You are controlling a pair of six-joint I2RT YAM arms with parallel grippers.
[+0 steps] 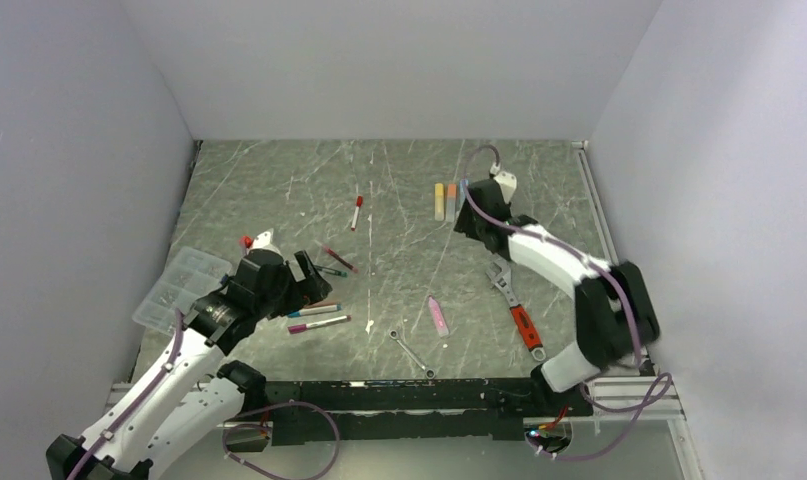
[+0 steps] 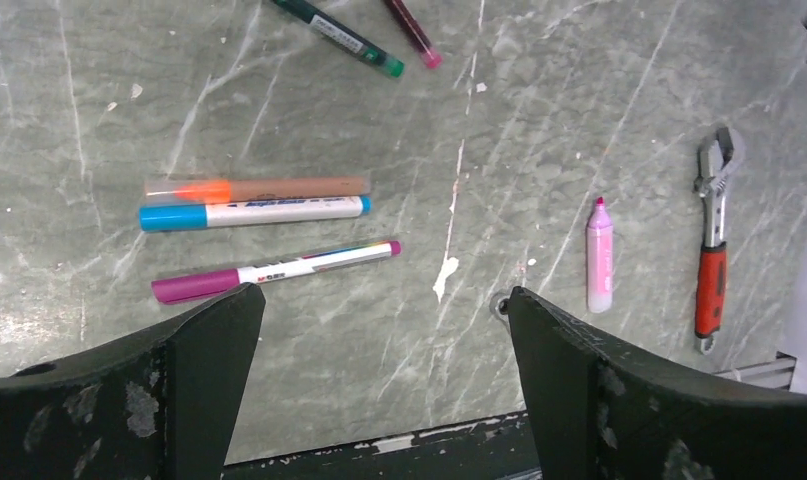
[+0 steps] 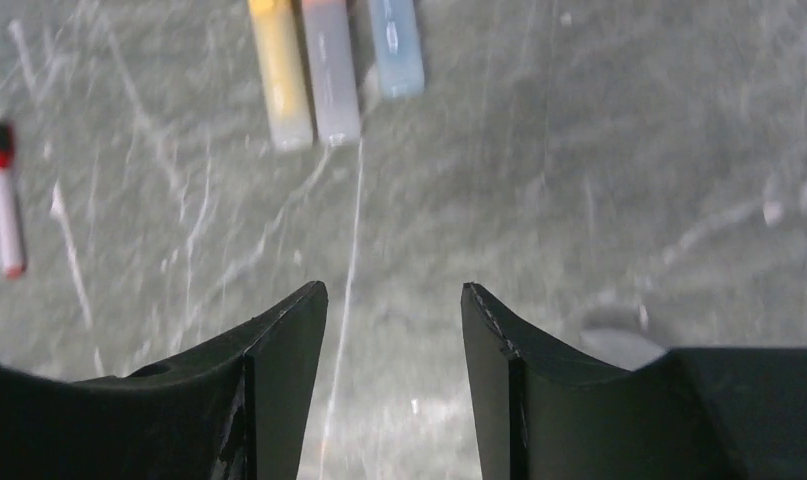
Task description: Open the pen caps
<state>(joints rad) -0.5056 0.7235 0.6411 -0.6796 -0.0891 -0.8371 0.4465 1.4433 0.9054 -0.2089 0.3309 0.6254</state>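
Observation:
In the left wrist view three capped markers lie side by side: one with an orange cap [image 2: 204, 188], one with a blue cap [image 2: 171, 217] and one with a magenta cap [image 2: 194, 286]. My left gripper [image 2: 384, 300] hovers wide open just near of them, holding nothing. A green pen [image 2: 339, 35] and a dark red pen [image 2: 411, 30] lie farther off, and a pink highlighter [image 2: 600, 257] lies to the right. My right gripper [image 3: 394, 292] stands partly open and empty, short of the yellow [image 3: 279, 70], grey [image 3: 331, 70] and blue [image 3: 396, 45] highlighters. A red-capped marker [image 3: 1, 195] lies to their left.
A red-handled wrench [image 1: 514, 300] lies right of centre, a small silver wrench [image 1: 411, 352] near the front edge. A clear plastic box [image 1: 179, 285] sits at the left beside my left arm. A small red piece [image 1: 247, 241] shows by the left wrist. White walls enclose the table.

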